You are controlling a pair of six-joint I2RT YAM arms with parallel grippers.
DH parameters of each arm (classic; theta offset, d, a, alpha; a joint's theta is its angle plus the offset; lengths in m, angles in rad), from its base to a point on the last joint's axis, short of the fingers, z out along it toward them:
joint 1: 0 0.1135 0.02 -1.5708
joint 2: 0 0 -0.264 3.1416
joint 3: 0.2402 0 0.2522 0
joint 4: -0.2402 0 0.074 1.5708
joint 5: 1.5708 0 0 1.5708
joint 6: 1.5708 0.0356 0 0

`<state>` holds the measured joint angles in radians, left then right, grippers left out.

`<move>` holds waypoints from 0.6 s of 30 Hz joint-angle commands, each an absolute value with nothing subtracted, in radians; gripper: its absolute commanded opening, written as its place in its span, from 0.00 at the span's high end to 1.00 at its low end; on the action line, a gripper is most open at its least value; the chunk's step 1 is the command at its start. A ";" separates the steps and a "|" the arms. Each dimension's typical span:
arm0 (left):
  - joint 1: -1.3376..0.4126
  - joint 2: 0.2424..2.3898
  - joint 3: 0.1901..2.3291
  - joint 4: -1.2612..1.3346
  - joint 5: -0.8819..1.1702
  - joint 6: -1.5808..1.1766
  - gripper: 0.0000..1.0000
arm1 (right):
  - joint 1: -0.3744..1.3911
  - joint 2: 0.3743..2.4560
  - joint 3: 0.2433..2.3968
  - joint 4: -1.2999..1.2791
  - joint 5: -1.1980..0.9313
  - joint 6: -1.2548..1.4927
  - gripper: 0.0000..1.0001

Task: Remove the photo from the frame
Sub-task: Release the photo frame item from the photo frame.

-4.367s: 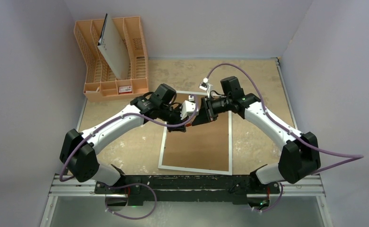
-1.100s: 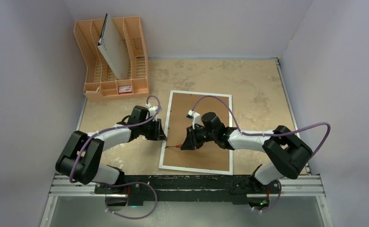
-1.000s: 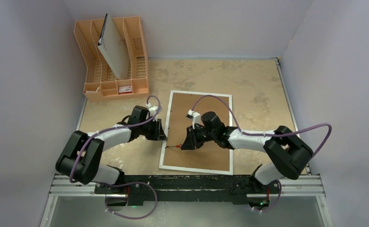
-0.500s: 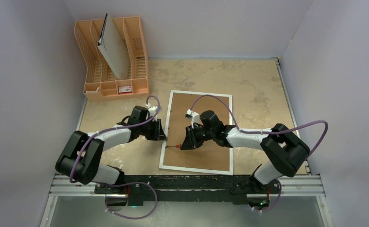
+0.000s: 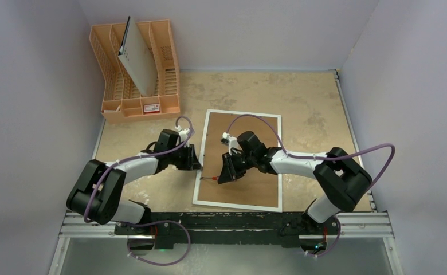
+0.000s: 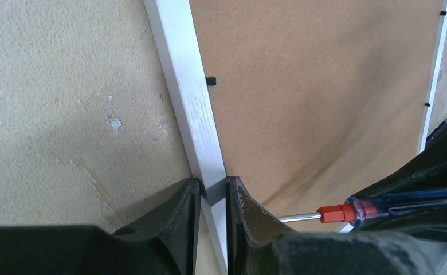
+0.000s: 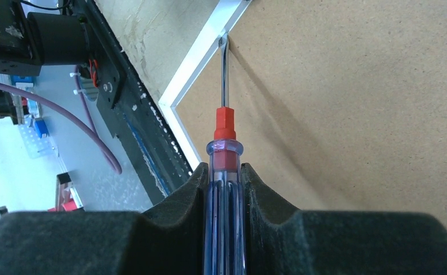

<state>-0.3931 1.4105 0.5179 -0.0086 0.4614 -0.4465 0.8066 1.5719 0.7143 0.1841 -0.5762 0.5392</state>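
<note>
Since a few seconds ago both of my arms have come down from above the frame's middle to its left edge. Over the last second only my right arm's wrist has shifted slightly farther.

My left gripper [image 6: 212, 197] is clamped on the white left border of the frame [image 5: 239, 160], one finger on each side. My right gripper [image 7: 226, 177] is clamped on a screwdriver [image 7: 224, 172] with a clear blue handle and red collar; its tip sits where the brown backing meets the left border.

The frame lies back-up on the table [image 5: 313, 109], centre. The photo is hidden under the backing.

Far left, an orange rack [image 5: 134, 91] holds a pale board [image 5: 136, 63] leaning upright. A small red label [image 5: 151, 107] in the rack is too small to read.
</note>
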 commanded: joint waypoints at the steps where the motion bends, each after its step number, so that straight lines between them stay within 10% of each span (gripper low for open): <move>1: -0.410 1.433 0.467 0.058 0.474 -0.488 1.00 | 0.852 1.558 0.826 0.152 -0.510 0.569 1.00; 18: -0.417 1.401 0.418 0.124 0.474 -0.546 1.00 | 0.947 1.618 1.131 -0.061 -0.354 0.648 1.00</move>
